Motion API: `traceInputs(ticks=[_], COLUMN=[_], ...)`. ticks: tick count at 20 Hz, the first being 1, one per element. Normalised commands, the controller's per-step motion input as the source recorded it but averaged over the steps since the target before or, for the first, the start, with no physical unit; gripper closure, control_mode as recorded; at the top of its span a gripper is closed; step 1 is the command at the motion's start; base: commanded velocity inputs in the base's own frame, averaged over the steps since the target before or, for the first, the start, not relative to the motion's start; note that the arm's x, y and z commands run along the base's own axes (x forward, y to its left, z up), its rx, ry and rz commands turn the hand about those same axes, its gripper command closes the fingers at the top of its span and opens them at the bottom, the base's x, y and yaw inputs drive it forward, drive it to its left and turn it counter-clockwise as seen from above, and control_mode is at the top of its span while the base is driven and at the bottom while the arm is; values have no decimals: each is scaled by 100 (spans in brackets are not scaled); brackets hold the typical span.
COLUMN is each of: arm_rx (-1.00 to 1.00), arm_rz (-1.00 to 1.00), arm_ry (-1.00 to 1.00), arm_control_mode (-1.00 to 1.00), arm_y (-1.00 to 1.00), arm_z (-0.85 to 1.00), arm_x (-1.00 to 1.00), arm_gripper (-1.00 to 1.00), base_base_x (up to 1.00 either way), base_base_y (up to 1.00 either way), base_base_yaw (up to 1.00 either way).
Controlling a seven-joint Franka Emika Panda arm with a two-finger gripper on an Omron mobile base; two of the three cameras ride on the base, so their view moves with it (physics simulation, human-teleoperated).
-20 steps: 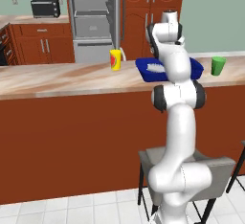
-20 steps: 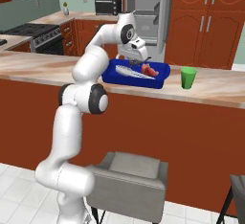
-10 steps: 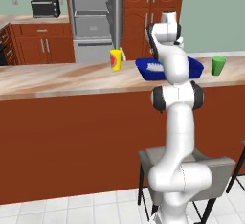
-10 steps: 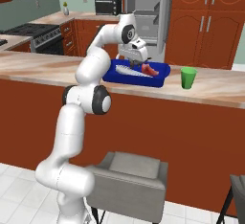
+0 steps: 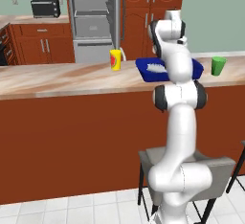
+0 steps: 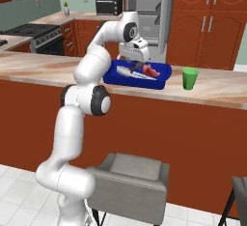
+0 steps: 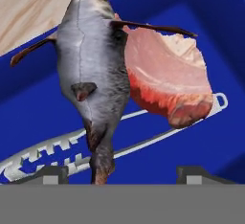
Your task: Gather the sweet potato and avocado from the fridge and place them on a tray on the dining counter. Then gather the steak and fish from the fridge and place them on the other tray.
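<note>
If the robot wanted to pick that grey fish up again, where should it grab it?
Probably across the thick middle of the grey fish, coming straight down from above. It is over the bright blue tray, and its body is widest and firmest there, while the tail tapers thin toward the open gripper. One finger would have to slip in beside the red-pink steak, which looks pressed against the fish's side.

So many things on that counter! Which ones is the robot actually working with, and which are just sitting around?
Part of the job:
- grey fish
- red-pink steak
- bright blue rectangular tray
- beige marbled dining counter
- silver-grey fridge
- open gripper just above the fish

Just lying about:
- yellow cup
- green cup
- black toaster oven
</note>
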Motion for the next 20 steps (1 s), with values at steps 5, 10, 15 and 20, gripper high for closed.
traceInputs(ticks=[5,10,15,20], arm_rx=[0,0,0,0], arm_rz=[0,-3,-2,-1], arm_ry=[-10,-8,-9,-6], arm_control_mode=[-100,-100,-100,-100], arm_y=[0,2,5,16], arm_z=[-6,37,42,20], arm_x=[-49,-82,-97,-100], arm_gripper=[-100,-100,-100,-100], base_base_x=[0,0,0,0], base_base_y=[0,0,0,0], base_base_yaw=[0,0,0,0])
